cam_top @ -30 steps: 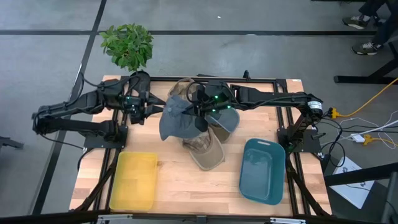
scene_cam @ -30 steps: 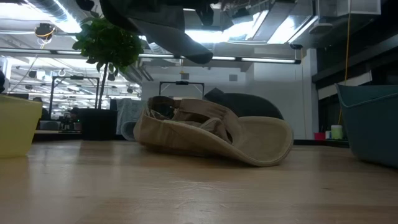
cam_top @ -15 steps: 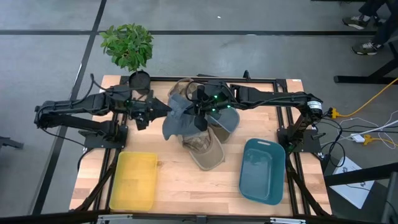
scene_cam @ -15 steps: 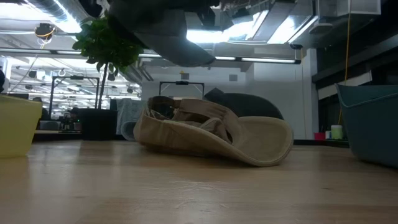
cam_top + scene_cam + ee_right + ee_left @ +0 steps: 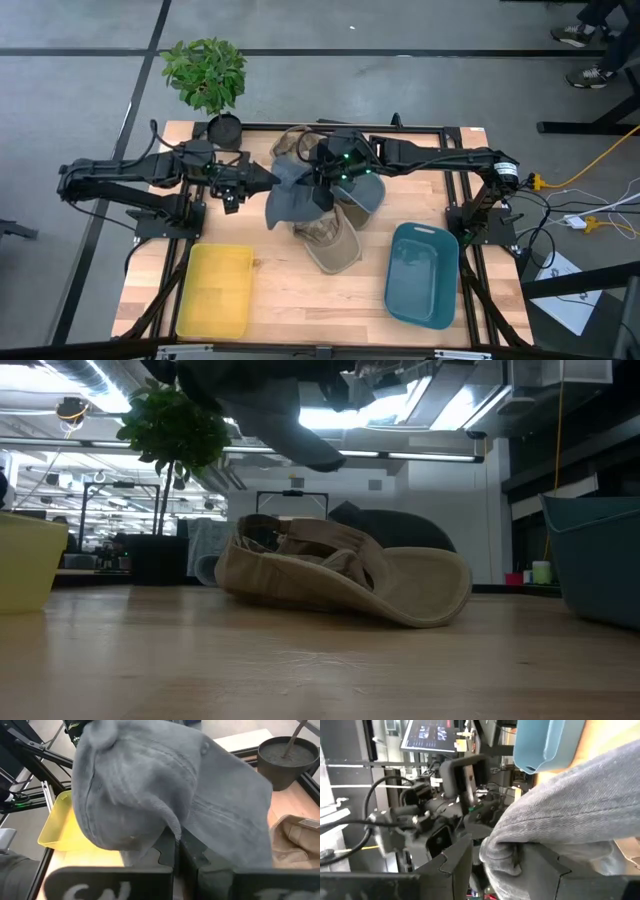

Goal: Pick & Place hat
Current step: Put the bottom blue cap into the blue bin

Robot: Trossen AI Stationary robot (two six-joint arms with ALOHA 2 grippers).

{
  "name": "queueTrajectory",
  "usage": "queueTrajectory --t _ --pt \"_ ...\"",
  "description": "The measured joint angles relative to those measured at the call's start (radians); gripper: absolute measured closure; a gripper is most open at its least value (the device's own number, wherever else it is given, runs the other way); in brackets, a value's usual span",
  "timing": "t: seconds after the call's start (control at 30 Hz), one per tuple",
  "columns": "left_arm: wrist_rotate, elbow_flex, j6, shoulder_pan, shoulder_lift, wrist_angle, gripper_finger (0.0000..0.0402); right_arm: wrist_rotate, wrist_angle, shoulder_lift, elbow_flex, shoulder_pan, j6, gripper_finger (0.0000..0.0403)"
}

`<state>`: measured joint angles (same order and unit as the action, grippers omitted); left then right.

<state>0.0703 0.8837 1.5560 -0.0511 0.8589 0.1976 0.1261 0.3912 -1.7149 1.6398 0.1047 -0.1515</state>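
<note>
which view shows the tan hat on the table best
The low view: the tan hat lies in plain side profile on the table. The high view shows it half hidden under the grey hat; the right wrist view catches only an edge, the left wrist only a bit.

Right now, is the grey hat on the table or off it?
Off it: the grey hat hangs from the right gripper above the tan hat.

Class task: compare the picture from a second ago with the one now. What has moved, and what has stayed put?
The left gripper moved in toward the table's middle, its fingers now around the grey hat. The right gripper stayed shut on that hat, held aloft. The tan hat, yellow bin and blue bin stayed.
</note>
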Motion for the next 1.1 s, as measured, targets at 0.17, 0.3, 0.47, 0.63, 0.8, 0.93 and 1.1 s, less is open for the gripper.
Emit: queueTrajectory --t 0.17,0.3,0.47,0.63,0.8,0.93,1.1 --pt "0.011 0.0 0.002 0.005 0.025 -0.001 0.0252 0.0 -0.005 0.0 0.0 0.001 -0.002 0.0398" --pt "0.009 0.0 0.004 0.005 0.038 -0.004 0.0252 -0.001 -0.005 0.0 0.0 0.001 -0.022 0.0397" --pt "0.002 0.0 0.015 0.005 0.053 -0.03 0.0258 0.0 -0.005 0.0 0.0 0.001 -0.025 0.0395" --pt "-0.044 0.0 -0.093 0.005 0.063 -0.072 0.0286 -0.001 -0.005 0.0 0.0 0.001 0.006 0.0374" --pt "-0.053 0.0 -0.16 0.005 0.063 -0.068 0.0355 -0.001 -0.005 0.0 0.0 0.001 0.028 0.0352" --pt "-0.055 0.0 -0.199 0.004 0.063 -0.067 0.0384 -0.001 -0.006 0.0 0.0 0.001 0.028 0.0339" --pt "-0.133 0.0 -0.25 0.005 0.061 -0.059 0.038 -0.002 -0.002 0.0 0.0 0.001 0.055 0.0318"
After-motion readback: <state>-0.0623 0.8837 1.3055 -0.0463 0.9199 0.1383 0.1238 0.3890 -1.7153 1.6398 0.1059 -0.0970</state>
